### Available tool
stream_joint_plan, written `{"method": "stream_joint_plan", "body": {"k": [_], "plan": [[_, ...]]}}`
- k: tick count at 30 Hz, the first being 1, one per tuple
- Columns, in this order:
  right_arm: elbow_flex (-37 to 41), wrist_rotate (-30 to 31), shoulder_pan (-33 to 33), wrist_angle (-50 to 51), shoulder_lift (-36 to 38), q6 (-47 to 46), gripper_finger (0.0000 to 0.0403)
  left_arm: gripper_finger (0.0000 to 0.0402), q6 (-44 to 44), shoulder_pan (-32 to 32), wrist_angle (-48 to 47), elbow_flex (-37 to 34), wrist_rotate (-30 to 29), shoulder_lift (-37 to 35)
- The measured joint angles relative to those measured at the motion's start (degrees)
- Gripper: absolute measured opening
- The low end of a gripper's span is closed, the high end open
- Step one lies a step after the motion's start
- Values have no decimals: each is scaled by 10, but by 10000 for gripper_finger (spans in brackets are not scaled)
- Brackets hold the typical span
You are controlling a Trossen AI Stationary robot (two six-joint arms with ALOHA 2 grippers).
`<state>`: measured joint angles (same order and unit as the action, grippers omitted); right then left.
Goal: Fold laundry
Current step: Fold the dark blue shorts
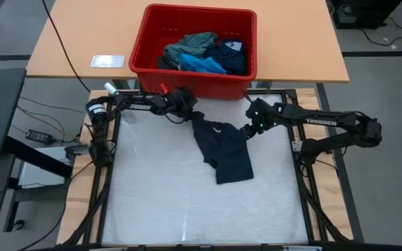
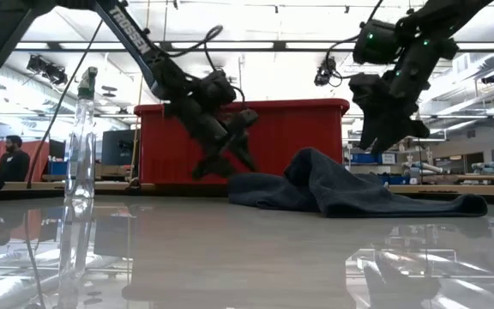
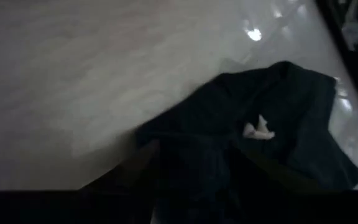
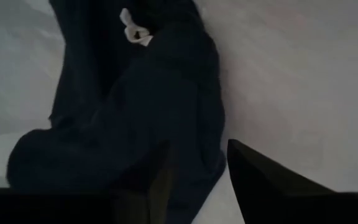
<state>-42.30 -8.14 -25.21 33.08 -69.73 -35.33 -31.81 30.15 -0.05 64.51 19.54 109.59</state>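
A dark navy garment lies crumpled on the white table top, its white drawstring facing up. My left gripper is open and slants down at the garment's far-left corner, one finger on each side of the cloth in the left wrist view. My right gripper is open and hangs above the garment's right edge, clear of it in the low view. More laundry sits in the red bin: a bright blue piece, a grey-green one and a navy dotted one. My left gripper has its fingers on either side of the garment's far-left corner, slanting down from the table's far-left side. I cannot tell whether they touch the cloth. The garment lies slack on the table.
The red bin stands on a wooden table just beyond the far edge of the work surface. A clear plastic bottle stands at the left. The white surface nearer than the garment is bare. A person is in the room behind.
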Motion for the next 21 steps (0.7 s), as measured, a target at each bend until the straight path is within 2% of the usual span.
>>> {"method": "stream_joint_plan", "body": {"k": [4, 9, 12, 14, 16, 21], "plan": [[0, -12, -16, 0, -17, 5, 168, 141, -3, -2, -5, 0, 6, 20], [4, -44, -33, -8, -30, 10, 168, 21, 7, -15, -6, 0, 81, 24], [33, -94, -38, -44, -33, -4, 168, 14, 52, -45, -9, 0, 145, 9], [60, -143, -39, -96, -31, -28, 168, 14, 79, -67, -11, 0, 168, -1], [83, -164, -39, -138, -25, -45, 168, 13, 91, -88, -14, 0, 165, -5], [120, -147, -50, -192, -24, -36, 168, 14, 72, -116, -16, 0, 101, -5]]}}
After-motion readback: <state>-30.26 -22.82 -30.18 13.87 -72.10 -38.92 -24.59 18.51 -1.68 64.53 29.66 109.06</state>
